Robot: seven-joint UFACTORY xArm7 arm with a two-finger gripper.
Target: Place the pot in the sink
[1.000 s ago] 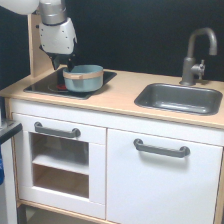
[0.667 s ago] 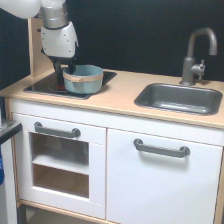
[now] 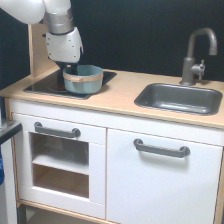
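Barely begun, judging by the layout. Pot [image 3: 83, 79] standing on the black hob [image 3: 45, 85] at the exterior view's left end of the bench [image 3: 120, 97], directly below and touching the gripper [image 3: 67, 70]. Gripper lowered onto the pot's rim on the side toward the exterior view's left, fingertips hidden behind the white wrist housing and the tan rim band; impossible to tell whether spread, pressed together, or pinching the rim. Pot upright, bottom seemingly on the hob, no visible gap beneath it, so no lift yet as far as can be seen.

Sink [image 3: 180, 97] well apart from the gripper, off toward the exterior view's right, set into the bench, with nothing visible inside. Tap [image 3: 197, 55] rising behind the sink's far edge, a possible snag for a high carry. Open stretch of bench between the gripper and the sink.

Done, at most: approach to the pot, perhaps contact with its rim. Left, by this reckoning: a firm hold on the rim, a lift off the hob, a carry across the bench toward the exterior view's right, a lowering into the basin, a release. Main risk likely a tilt or slip from a one-sided rim grasp.
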